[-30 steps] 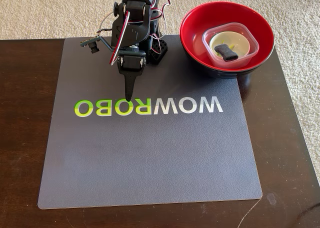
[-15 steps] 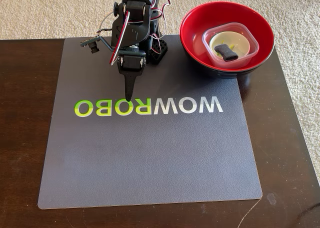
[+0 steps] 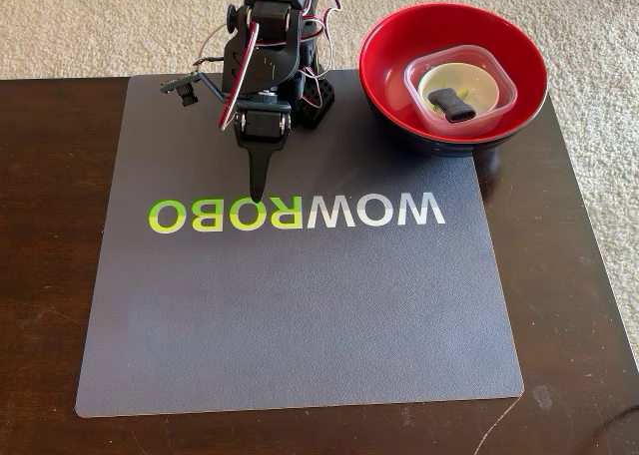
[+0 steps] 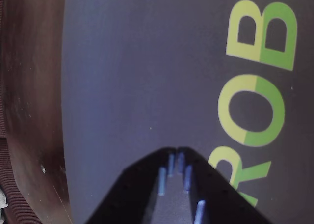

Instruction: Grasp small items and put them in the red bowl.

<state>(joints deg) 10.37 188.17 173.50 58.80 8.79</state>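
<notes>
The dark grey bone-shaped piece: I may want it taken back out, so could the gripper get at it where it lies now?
Probably yes. The bone-shaped piece lies uncovered on top, inside the cream bowl, the clear tub and the red bowl. The gripper is shut and empty, and would have to descend past three rims.

Bright, even daylight in the fixed view, sharp throughout; casting only soft, short shadows under the arm (image 3: 265, 66) and red bowl (image 3: 384, 51), with glossy highlights glinting on its rim. Dimmer and bluish in the wrist view, blurring the near gripper (image 4: 175, 153), perhaps slightly out of focus.
</notes>
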